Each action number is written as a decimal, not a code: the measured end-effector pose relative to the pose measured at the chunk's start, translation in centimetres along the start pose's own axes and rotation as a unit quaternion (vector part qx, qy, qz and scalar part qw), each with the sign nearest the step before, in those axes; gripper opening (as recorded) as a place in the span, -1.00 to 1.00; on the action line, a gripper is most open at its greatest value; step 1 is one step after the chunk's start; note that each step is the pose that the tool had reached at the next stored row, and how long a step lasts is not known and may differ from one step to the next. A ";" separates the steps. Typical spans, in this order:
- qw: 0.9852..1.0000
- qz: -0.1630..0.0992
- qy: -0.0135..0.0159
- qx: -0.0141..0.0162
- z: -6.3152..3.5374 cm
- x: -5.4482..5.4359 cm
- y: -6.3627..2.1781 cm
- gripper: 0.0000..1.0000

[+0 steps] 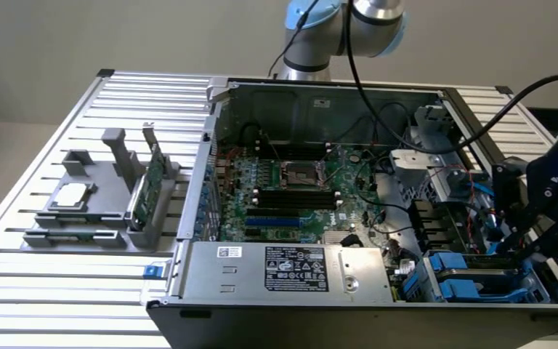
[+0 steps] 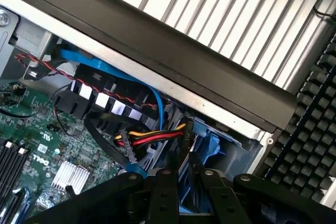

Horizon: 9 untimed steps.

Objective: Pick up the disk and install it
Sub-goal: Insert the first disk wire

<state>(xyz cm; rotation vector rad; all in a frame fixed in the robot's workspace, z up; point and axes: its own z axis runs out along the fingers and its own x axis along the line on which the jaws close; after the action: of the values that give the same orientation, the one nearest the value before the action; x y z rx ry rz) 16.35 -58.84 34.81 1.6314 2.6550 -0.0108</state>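
One black gripper (image 1: 517,247) hangs over the open computer case (image 1: 223,145), at the case's near corner on the exterior view's right, with its tips down inside the drive bay there. The disk (image 1: 473,285) sits in that bay, directly under the gripper. Its blue plastic frame shows along the case's near wall, and most of its metal face is hidden.

In the wrist view the gripper (image 2: 188,184) reaches down to the same blue frame of the disk (image 2: 211,146). A bundle of red, yellow and black wires (image 2: 152,139) lies just beside the frame, and a blue cable (image 2: 100,62) curves along the case wall. Whether the jaws are clamped on the disk or free of it I cannot tell.

The case lies on its side in the middle of the slatted metal tabletop (image 1: 56,291). Its green motherboard (image 1: 298,185) is exposed, and a grey power supply (image 1: 289,267) runs along its near wall. A small finned silver heat sink (image 2: 71,174) stands on the motherboard.

Near the tabletop's edge on the exterior view's left, a grey holder (image 1: 85,234) carries a small square silver chip (image 1: 70,195) lying flat. A green card (image 1: 147,189) stands on edge in the same holder, just beside the case's side wall and well apart from the drive bay. The arm (image 1: 352,25) rises behind the case's far wall.
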 end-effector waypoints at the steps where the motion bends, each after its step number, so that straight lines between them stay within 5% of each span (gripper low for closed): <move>1: 1.000 0.001 0.002 -0.001 0.04 0.0 0.00 -0.54; 9: 1.000 0.013 0.014 -0.007 0.08 -0.2 -0.04 -0.54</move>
<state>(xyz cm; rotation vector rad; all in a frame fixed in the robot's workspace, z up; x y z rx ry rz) 16.40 -59.03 34.73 1.6741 2.6483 0.0323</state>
